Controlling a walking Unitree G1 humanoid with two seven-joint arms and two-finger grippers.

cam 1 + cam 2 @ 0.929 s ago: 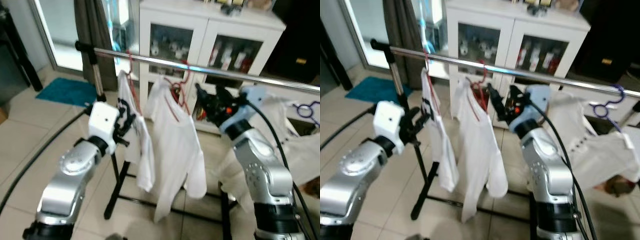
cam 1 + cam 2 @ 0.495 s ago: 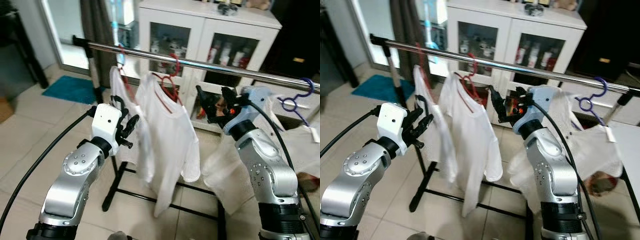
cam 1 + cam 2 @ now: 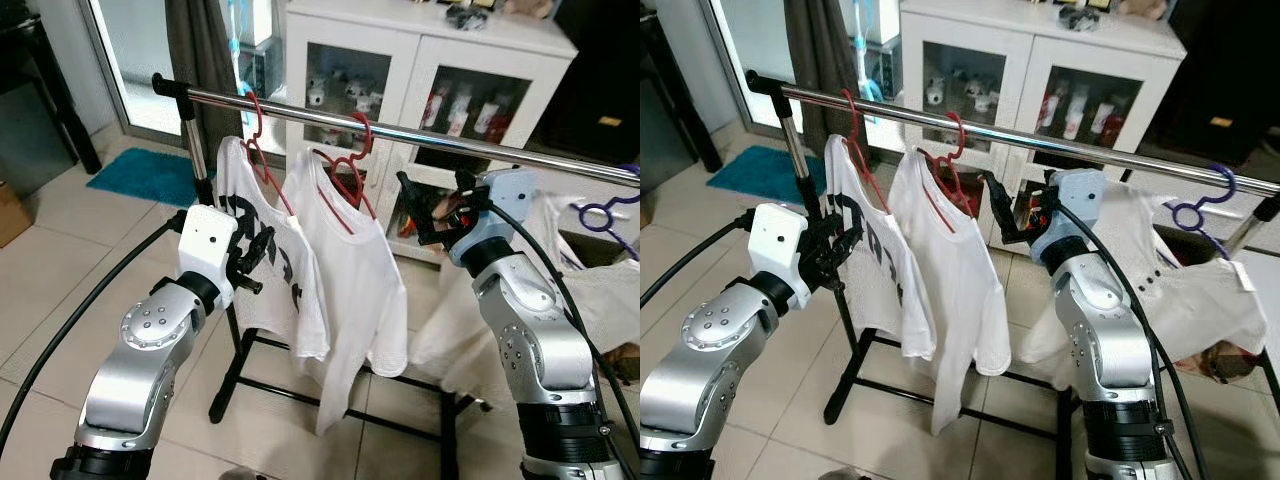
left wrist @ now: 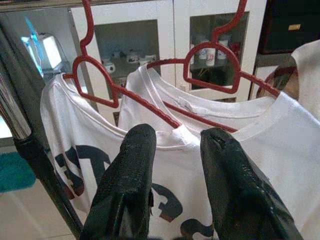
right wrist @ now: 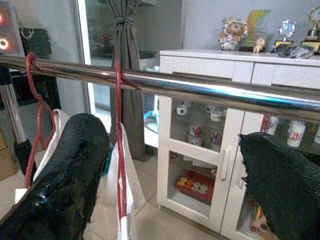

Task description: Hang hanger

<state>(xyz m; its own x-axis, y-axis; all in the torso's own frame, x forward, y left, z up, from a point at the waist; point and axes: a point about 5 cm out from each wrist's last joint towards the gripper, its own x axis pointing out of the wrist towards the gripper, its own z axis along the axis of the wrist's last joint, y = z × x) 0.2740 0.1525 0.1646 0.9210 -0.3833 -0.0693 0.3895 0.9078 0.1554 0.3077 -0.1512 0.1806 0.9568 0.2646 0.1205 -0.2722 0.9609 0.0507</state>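
Hanging already on the horizontal chrome garment rail (image 3: 420, 135): 2 red plastic hangers (image 3: 345, 175), one carrying a printed white T-shirt (image 3: 265, 265), the other a plain white T-shirt (image 3: 350, 270), with a purple plastic hanger (image 3: 600, 212) holding a white buttoned garment (image 3: 1185, 290) hooked further along towards the robot's right. Hovering with nothing gripped, the left gripper (image 4: 175, 150) just beside the printed shirt's collar with fingers narrowly parted, the right gripper (image 5: 175, 150) spread wide just below the rail. Risking, probably, a finger snagging cloth or knocking a hook off the rail; sitting behind, a white glass-fronted cabinet (image 3: 420, 75) holding small bottles and jars.
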